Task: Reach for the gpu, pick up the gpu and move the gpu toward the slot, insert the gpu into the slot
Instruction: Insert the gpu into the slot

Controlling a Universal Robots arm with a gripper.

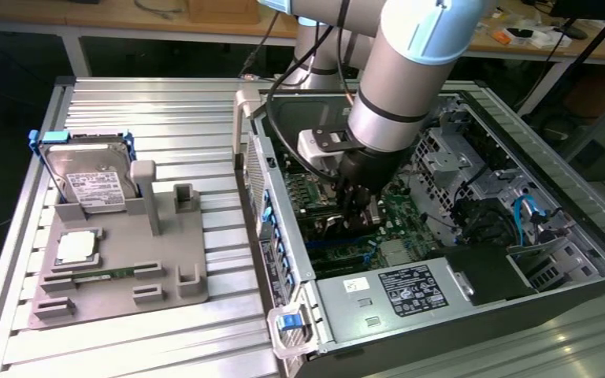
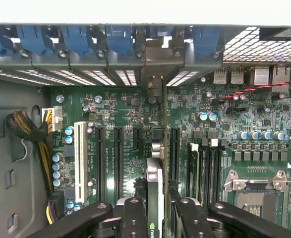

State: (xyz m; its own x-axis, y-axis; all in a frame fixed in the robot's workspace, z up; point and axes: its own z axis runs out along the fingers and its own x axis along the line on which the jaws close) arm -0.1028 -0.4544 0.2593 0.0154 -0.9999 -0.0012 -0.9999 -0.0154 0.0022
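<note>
Silver-grey ribbed metal forms the tabletop (image 1: 124, 110), which carries an open computer case (image 1: 554, 260) and, toward the exterior view's left, a grey holder (image 1: 124, 272) with a silver hard drive (image 1: 90, 179) standing in it, a processor (image 1: 76, 248) lying flat and a slim green memory stick (image 1: 108, 276). The arm (image 1: 402, 71) reaches down into the case, and its gripper (image 1: 358, 206) sits low over the motherboard (image 1: 413, 228), with a dark card between the fingers; the slot under it cannot be made out from this side.

On the wrist view, the black fingers (image 2: 135, 218) are narrow, clamped on the gpu (image 2: 155, 188), which is seen edge-on and stands upright between them. Its metal end bracket (image 2: 155, 82) reaches up to the row of blue retainer clips (image 2: 81, 39) at the case wall. The card runs parallel to the long expansion connectors, between a black slot (image 2: 118, 156) and another (image 2: 174, 151). A white connector (image 2: 80, 153) and the square processor socket (image 2: 257, 191) lie well apart on either side.
</note>
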